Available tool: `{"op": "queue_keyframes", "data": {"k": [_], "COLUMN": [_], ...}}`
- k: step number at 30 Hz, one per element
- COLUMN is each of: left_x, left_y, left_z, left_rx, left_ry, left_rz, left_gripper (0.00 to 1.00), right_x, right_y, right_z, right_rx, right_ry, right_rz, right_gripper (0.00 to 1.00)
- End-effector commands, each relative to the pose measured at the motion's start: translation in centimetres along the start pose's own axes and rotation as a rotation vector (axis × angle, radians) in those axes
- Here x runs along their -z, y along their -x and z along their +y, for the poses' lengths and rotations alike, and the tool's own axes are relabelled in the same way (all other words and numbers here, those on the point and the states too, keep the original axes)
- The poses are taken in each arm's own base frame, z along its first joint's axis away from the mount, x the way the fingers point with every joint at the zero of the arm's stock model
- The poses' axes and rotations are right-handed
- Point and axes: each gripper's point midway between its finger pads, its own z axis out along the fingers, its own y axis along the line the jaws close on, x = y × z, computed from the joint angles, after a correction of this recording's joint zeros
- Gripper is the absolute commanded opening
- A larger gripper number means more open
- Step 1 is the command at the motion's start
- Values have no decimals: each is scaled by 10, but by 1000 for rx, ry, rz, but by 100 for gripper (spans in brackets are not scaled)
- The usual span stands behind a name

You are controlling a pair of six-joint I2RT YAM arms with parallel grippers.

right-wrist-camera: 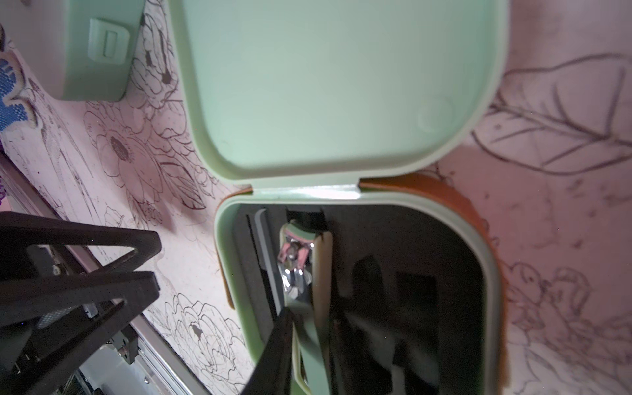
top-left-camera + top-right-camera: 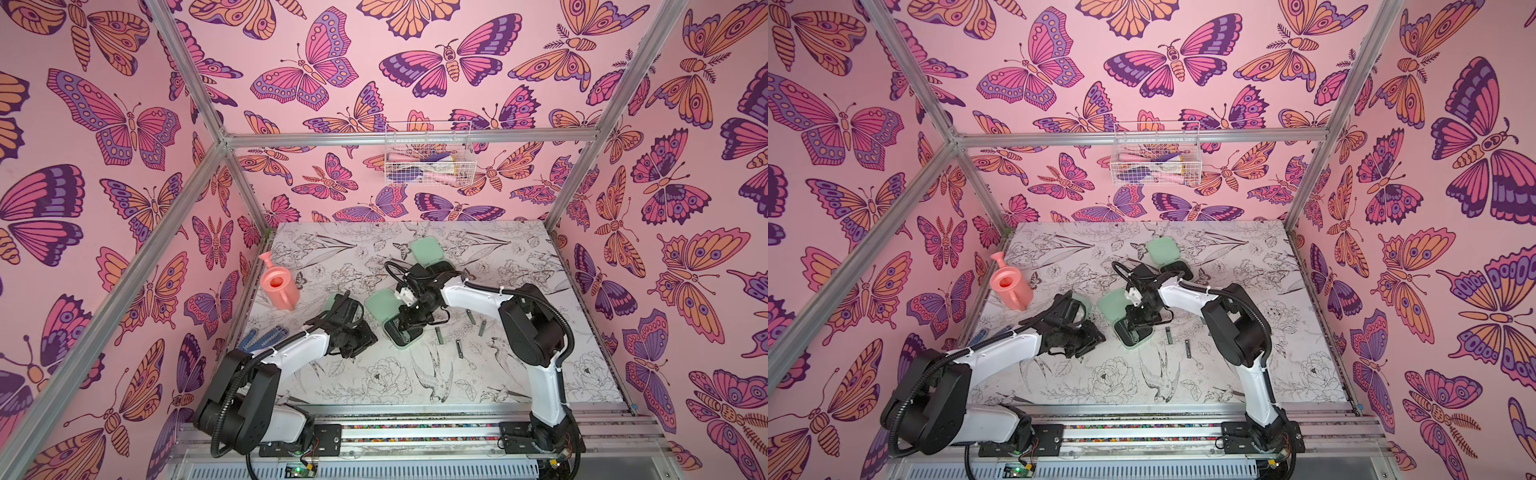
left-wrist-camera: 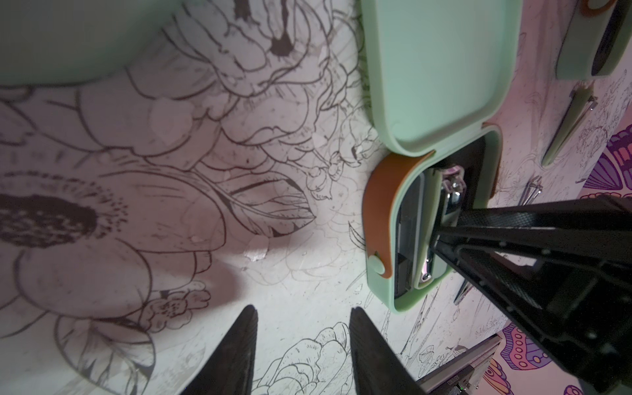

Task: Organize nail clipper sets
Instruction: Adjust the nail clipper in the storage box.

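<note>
A mint-green case lies open at mid-table, its lid (image 2: 381, 303) flat and its black-lined base (image 2: 409, 343) toward me. My right gripper (image 2: 409, 323) reaches into that base and is shut on a mint-handled metal nail clipper (image 1: 301, 270) standing in its slot; one finger (image 1: 277, 352) presses its handle. In the left wrist view the same clipper (image 3: 451, 191) shows in the base. My left gripper (image 3: 302, 328) hangs open and empty over bare table, left of this case. A second open case (image 2: 424, 249) lies further back. A third case (image 1: 95, 51), closed, sits by my left gripper. Several slim grey tools (image 2: 459, 348) lie loose to the right.
A pink watering can (image 2: 279, 286) stands at the table's left edge. A blue-dotted glove (image 2: 262, 336) lies near my left arm. A white wire basket (image 2: 428, 153) with brushes hangs on the back wall. Metal frame posts bound the table.
</note>
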Motion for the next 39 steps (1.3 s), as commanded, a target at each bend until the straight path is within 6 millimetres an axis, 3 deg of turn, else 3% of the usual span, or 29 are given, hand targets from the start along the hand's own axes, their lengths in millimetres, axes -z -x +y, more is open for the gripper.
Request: {"op": "queue_keyframes", "data": {"k": [1, 11, 19, 25, 39], "left_x": [-2, -3, -4, -4, -5], "left_y": [-3, -2, -2, -2, -3], "left_z": [7, 7, 6, 7, 8], "left_rx": [7, 8, 6, 4, 5], "left_ry": [27, 29, 28, 29, 25], "left_rz": [24, 25, 29, 29, 28], "left_gripper": [47, 47, 47, 47, 47], "right_x": [-2, -4, 19, 36, 49], "right_y": [-4, -4, 5, 9, 5], "right_z": [-13, -14, -15, 1, 13], "right_rx": [8, 9, -4, 48, 70], "right_ry": [-56, -61, -162, -269, -442], "right_rz": [24, 46, -25, -77, -132], "right_gripper": [20, 25, 34, 35, 39]}}
